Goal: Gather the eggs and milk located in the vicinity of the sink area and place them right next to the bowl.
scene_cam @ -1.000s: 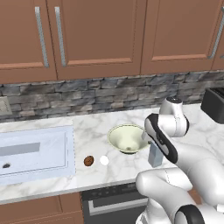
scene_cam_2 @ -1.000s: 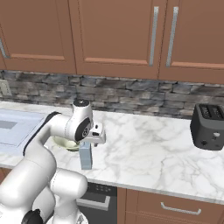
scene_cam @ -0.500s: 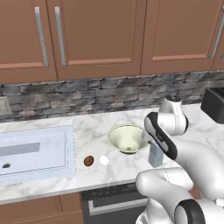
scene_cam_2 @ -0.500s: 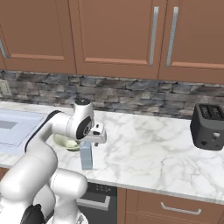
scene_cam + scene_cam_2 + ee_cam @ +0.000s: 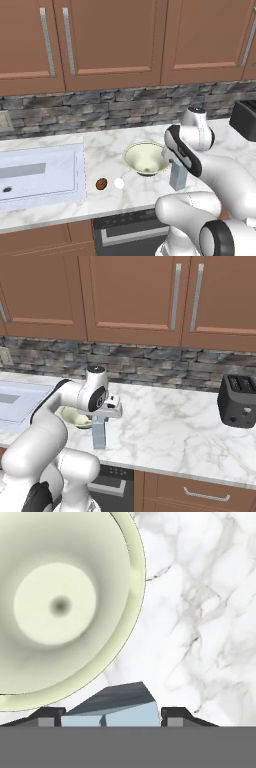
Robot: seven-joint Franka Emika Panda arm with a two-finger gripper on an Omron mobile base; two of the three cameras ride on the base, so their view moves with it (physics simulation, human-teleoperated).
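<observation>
While my arm reaches over the marble table (image 5: 110, 150), the sink (image 5: 40, 172) lies at the far left of the left base view, a pale shallow basin with its dark drain speck near the left end. Just right of the sink's edge, on the bare table, sit the eggs: the brown egg (image 5: 101, 184) and, just beside it, the white egg (image 5: 119, 183), close together but not touching as far as I can tell. Further right stands the bowl (image 5: 145, 158), upright, pale cream-green, nothing in it. Right of the bowl and just beside it stands the milk (image 5: 178, 176), upright on the table, with my end effector (image 5: 176, 161) set down over its top.

From the hand view, the gabled top of the milk (image 5: 111, 709) fills the space between my fingertips (image 5: 50, 716), one on each flank of the carton and against its sides, so I am gripping the milk. The bowl (image 5: 120, 637) sits just beyond it, its rim close to the carton; I cannot tell whether they touch.

From the right base view, the milk (image 5: 98, 432) stands near the table's front edge under my end effector (image 5: 101, 417), the bowl (image 5: 75, 417) partly hidden behind my arm, and the black toaster (image 5: 239, 401) well apart at the far right.
</observation>
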